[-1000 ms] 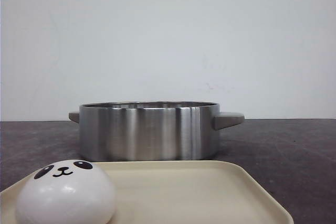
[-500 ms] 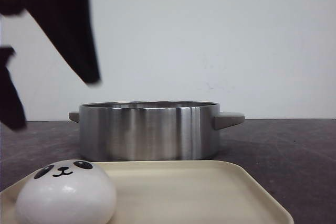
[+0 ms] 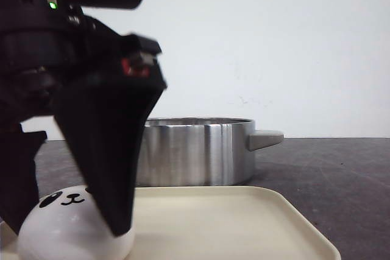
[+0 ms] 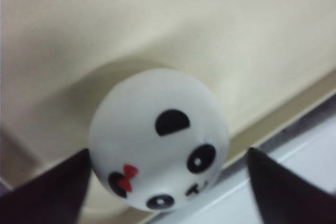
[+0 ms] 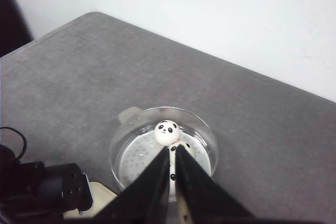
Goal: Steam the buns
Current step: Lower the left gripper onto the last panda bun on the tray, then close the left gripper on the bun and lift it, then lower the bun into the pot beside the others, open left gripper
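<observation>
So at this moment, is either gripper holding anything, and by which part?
Nothing is held. The left gripper is open, fingers either side of the bun on the tray; the right gripper is shut, empty.

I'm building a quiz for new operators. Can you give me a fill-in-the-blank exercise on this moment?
1. The left gripper has its fingers on either side of a ____-faced bun.
2. That bun sits on a cream ____.
3. The steel pot stands ____ the tray in the front view.
4. The right gripper is ____, hanging above the pot.

Missing words: panda; tray; behind; shut
</observation>
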